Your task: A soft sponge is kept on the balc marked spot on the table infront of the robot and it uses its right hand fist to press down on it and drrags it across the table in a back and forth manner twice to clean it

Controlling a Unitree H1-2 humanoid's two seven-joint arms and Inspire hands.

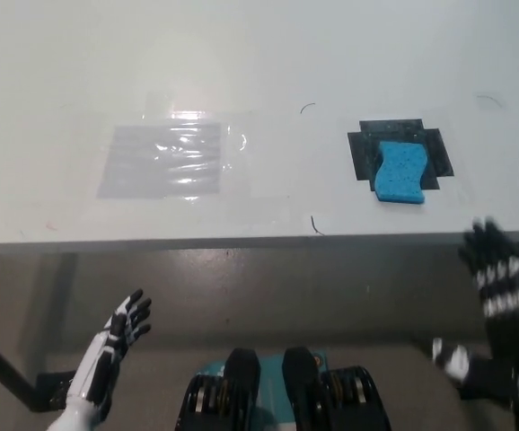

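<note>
At the far left, low in the picture, the white left hand (116, 346) hangs below the front edge of the table. Its fingers are spread apart and it holds nothing. It points up and a little to the right.

Above it is the big white table (241, 72). It fills the top half of the view. On the left half of the table there is a shiny clear sheet (165, 159), maybe plastic or tape stuck flat. Light bounces off it, so it is hard to say just what it is.

A bit more to the right, there are two small thin dark marks (315, 224) on the table, one near the front edge and one farther back.

Next comes the black marked spot (365, 151). It is a dark patch with blocky edges. The blue sponge (399, 171) lies right on it. The sponge has wavy sides and its front end sticks out a little past the black patch, toward the table edge. Nothing is touching the sponge.

At the far right, the black right hand (497, 269) is down below the table edge, well apart from the sponge. Its fingers point up and are spread apart. It holds nothing. It looks a little blurry.
</note>
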